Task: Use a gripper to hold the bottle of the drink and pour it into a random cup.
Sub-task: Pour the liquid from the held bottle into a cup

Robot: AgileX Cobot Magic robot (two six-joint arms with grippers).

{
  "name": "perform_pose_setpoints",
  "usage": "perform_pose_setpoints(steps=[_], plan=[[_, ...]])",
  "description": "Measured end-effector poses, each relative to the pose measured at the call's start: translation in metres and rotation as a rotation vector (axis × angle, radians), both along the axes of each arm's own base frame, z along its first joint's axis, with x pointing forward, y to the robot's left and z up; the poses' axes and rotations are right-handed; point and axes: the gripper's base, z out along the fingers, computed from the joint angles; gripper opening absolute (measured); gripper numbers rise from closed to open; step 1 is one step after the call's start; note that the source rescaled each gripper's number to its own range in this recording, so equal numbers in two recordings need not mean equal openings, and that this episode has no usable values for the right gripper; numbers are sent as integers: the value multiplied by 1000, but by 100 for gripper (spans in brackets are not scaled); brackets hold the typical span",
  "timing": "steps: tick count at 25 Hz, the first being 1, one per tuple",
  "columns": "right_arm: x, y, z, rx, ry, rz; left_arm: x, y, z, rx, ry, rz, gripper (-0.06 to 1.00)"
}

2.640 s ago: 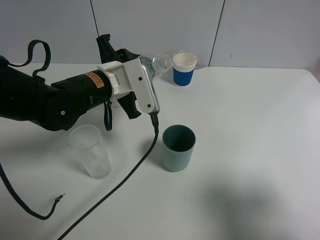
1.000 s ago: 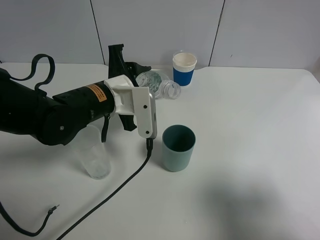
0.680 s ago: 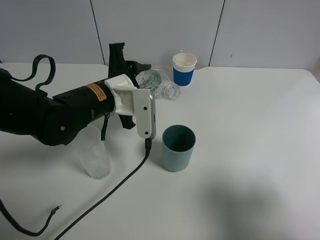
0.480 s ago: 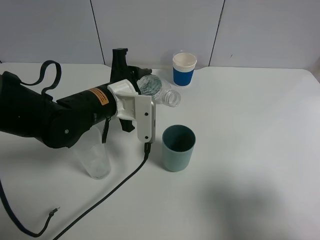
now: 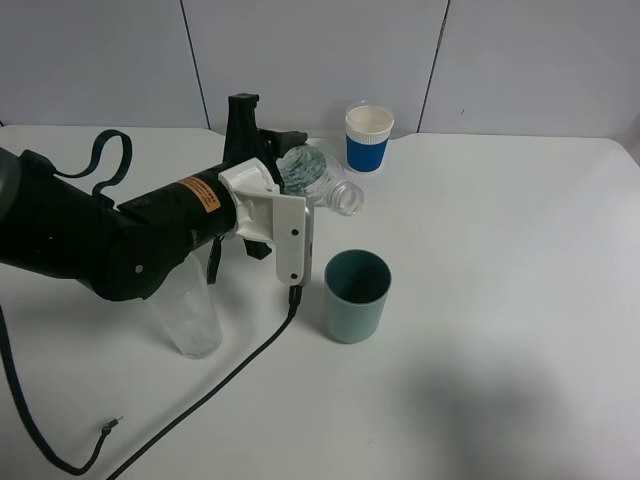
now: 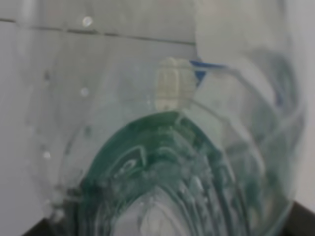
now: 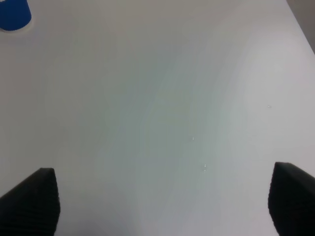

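Left end effector (image 5: 268, 140) is clamped on the bottle (image 5: 312, 172), its black fingers pressing either side of the green-labelled body. The bottle lies tipped nearly on its side in the air, its open mouth pointing toward 4 o'clock in the high view. The teal cup (image 5: 356, 296) stands upright on the bench (image 5: 500, 250) at about 6 o'clock from that mouth, near but apart from it. In the left wrist view the bottle (image 6: 162, 162) fills almost the whole picture, blurred.

A clear tumbler (image 5: 186, 312) stands at 9 o'clock from the teal cup, partly under the arm. A blue paper cup (image 5: 367, 138) stands at 1 o'clock from the bottle. A black cable (image 5: 225, 380) trails from the wrist across the bench toward 7 o'clock.

Right end effector (image 7: 162, 201) is spread wide over bare bench, gripping nothing.
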Motion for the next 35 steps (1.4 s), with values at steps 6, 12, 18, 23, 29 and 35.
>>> perform_pose_setpoints(steps=[6,12,18,23,29,35], plan=[[0,0,0,0,0,0,-3,4,-1,18,-88,-1,0],[0,0,0,0,0,0,-6,7,-8,36,-83,0,0],[0,0,0,0,0,0,-5,8,-8,31,-80,17,0],[0,0,0,0,0,0,-2,12,-17,39,-37,69,0],[0,0,0,0,0,0,-1,14,-21,38,-17,102,0],[0,0,0,0,0,0,-1,14,-20,32,-27,107,0]])
